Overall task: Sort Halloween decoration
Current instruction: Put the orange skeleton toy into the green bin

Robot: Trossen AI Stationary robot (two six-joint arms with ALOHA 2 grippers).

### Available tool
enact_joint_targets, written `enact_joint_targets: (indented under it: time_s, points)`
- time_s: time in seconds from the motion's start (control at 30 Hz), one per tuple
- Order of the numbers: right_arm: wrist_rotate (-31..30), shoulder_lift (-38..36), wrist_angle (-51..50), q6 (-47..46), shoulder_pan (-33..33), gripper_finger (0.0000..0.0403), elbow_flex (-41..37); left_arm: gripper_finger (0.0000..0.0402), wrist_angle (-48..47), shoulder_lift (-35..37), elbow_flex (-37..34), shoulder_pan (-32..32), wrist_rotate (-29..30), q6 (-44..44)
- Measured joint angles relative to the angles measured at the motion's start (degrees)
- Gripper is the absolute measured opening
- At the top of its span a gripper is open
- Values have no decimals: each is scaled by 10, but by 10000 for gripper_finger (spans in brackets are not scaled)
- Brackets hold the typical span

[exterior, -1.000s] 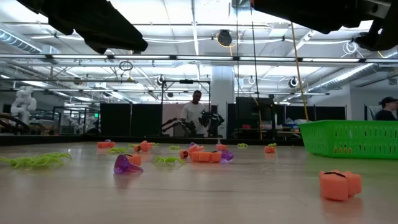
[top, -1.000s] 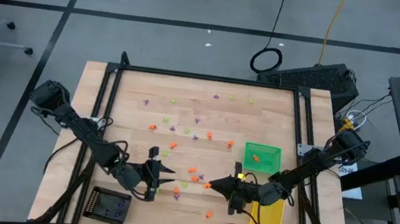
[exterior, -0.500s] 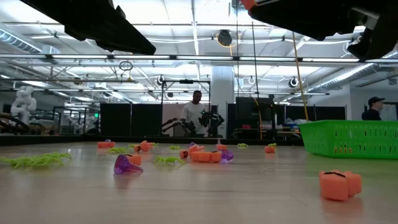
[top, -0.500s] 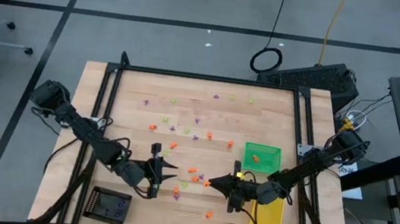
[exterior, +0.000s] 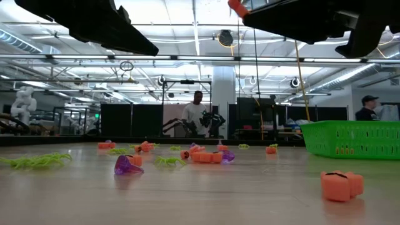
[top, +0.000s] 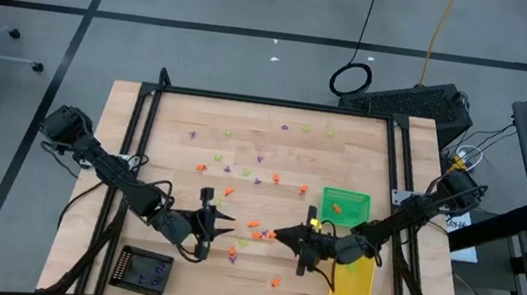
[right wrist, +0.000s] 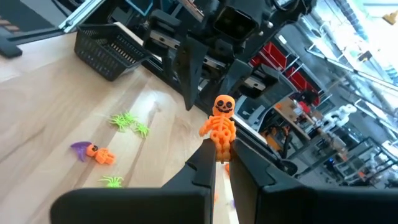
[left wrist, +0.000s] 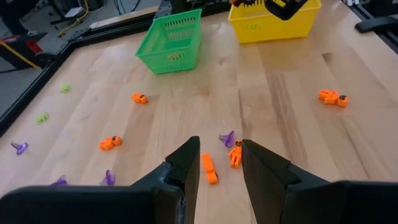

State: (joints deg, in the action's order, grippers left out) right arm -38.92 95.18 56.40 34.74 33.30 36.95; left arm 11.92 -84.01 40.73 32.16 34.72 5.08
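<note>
Right gripper (right wrist: 219,163) raised above the pale wooden surface (top: 269,184), near its front middle. Its fingers (right wrist: 200,167) are clenched on a small orange plastic skeleton figure (right wrist: 218,126) with a pumpkin head, held upright by its lower part, clear of the wood. In the low view the same orange piece (exterior: 237,7) shows at the tip of the dark gripper overhead.

Left gripper (left wrist: 220,163) hovers over the front-left part of the surface, facing the right one. Fingers (left wrist: 186,163) parted, nothing between them. Directly beyond the tips lie two small orange trinkets (left wrist: 209,168) and one purple trinket (left wrist: 228,139), all resting on the wood, untouched.

Remaining Halloween trinkets scattered across the middle of the surface: orange, purple and lime green pieces (top: 258,179), several lime green spiders (right wrist: 130,121) among them.

Green mesh tray (top: 345,207) at the right side, an orange piece inside. Yellow rectangular tray (top: 355,285) just in front of it, partly under the right arm. Black mesh tray (top: 142,272) at the front-left corner.

A person (exterior: 196,114) stands in the room beyond the surface.
</note>
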Motion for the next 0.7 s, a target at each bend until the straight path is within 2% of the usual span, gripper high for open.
enact_joint_targets:
  time_s: [0.17, 0.7]
  points:
    - [0, 0, 0, -12, -7, 18, 0, 116, 0, 0, 0, 0, 0, 0]
    - [-1, 0, 19, -189, -38, 18, 0, 116, 0, 0, 0, 0, 0, 0]
